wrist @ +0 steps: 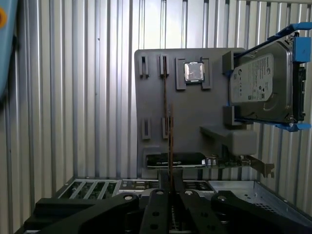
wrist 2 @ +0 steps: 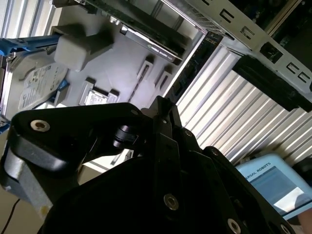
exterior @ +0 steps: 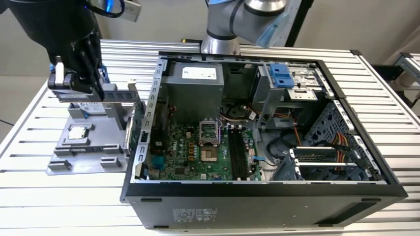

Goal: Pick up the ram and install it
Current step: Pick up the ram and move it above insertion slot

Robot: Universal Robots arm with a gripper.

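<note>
In the first wrist view the ram [wrist: 170, 146] appears edge-on as a thin greenish-brown strip rising from between my fingers. My gripper [wrist: 170, 189] is shut on it, over the grey parts holder [wrist: 156, 97] and in line with its narrow slots. In the exterior view my gripper [exterior: 77, 88] hangs above that holder [exterior: 78, 157] at the exterior view's left, beside the open computer case [exterior: 262, 191]. The motherboard's long black memory slots [exterior: 236, 155] lie inside the case, well apart from the gripper.
On the holder sit a processor chip [wrist: 195, 72], a silver hard drive in a blue frame [wrist: 263, 87] and a larger card with a metal bracket [wrist: 178, 160]. The case wall [exterior: 145, 123] stands right beside the holder. A ribbed metal table [exterior: 39, 123] carries everything.
</note>
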